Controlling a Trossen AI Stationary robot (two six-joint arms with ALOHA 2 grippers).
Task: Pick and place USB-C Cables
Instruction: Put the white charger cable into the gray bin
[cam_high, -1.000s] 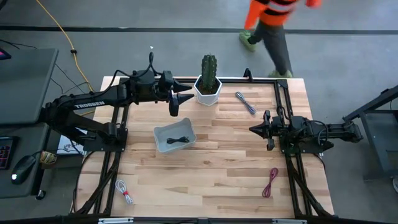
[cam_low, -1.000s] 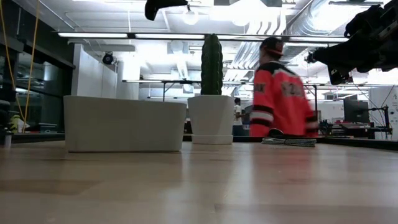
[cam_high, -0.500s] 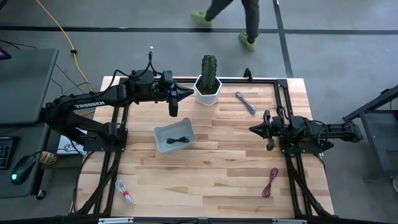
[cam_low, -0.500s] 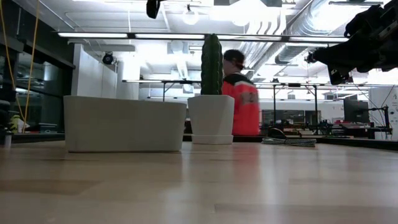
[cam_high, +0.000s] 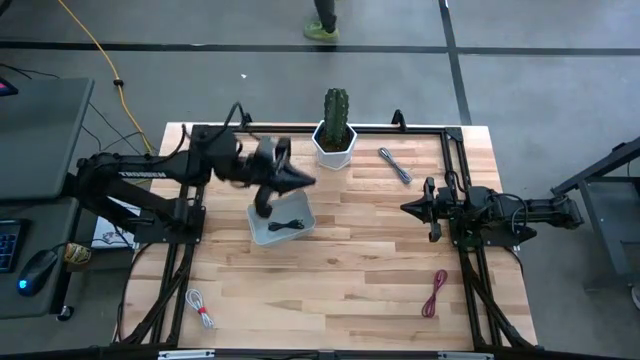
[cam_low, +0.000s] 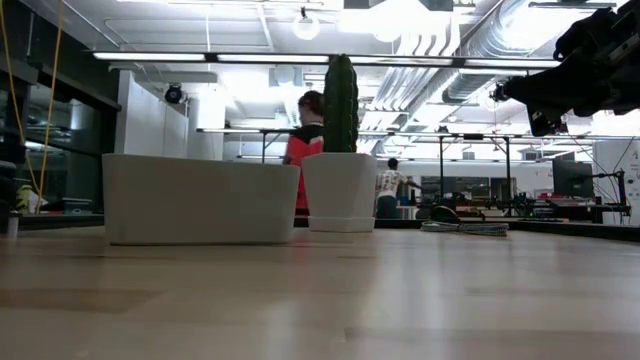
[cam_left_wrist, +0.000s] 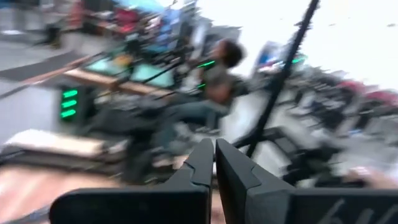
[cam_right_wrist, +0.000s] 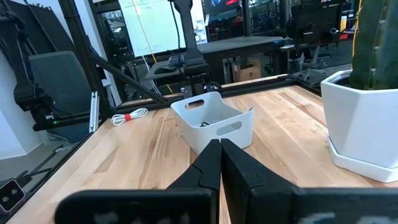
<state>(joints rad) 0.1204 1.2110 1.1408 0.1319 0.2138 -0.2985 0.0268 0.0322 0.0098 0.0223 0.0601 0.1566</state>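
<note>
A black USB-C cable lies inside the white bin left of the table's middle. A grey cable lies at the far right, beside the cactus pot. Near the front right lies a dark red cable. A white-and-red cable rests at the front left. My left gripper hovers shut above the bin's far edge, holding nothing; its fingers meet. My right gripper waits shut over the table's right half, pointing at the bin.
A cactus in a white pot stands at the far edge's middle, close to my left gripper. A black frame runs round the table. A yellow cord lies on the floor. People move in the room behind.
My left gripper has shut with nothing in it. It has swung from beside the cactus pot toward the table's near edge and now hangs over the bin, gone from the low view. A person has walked leftward behind the table.
</note>
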